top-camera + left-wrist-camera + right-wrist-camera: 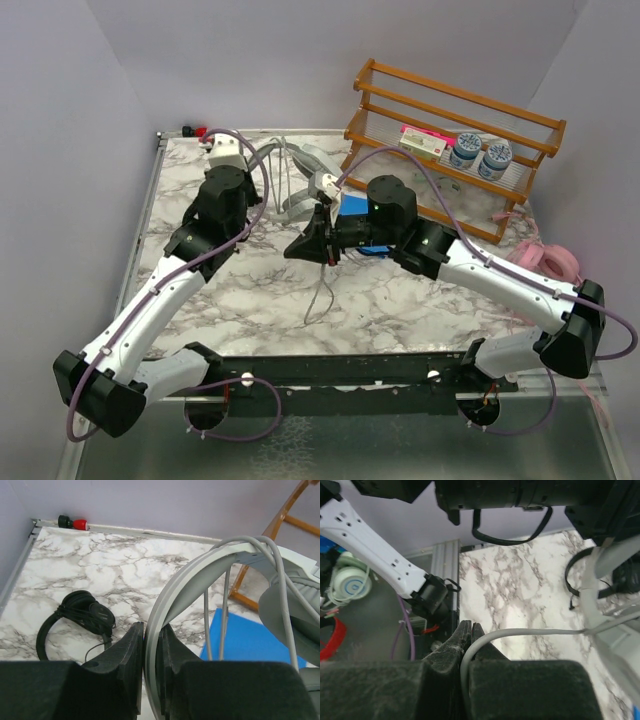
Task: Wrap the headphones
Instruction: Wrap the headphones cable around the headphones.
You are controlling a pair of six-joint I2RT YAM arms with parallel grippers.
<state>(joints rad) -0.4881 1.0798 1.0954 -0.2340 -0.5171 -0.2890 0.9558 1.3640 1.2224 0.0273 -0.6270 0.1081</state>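
Pinching the grey cable (520,632), the right gripper (470,631) is closed on it; the left gripper (152,631) clamps the grey headphones (200,566) by the headband above the table (100,560). Beyond lie black headphones (80,614); pink headphones (546,262) rest by the rack (462,95).

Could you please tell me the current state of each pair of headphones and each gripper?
grey-white headphones: held up above the table
grey cable: partly over the headband
left gripper: shut on the grey-white headphones
right gripper: shut on the grey cable
black headphones: lying on the table, cable bunched
pink headphones: lying at the table's right edge
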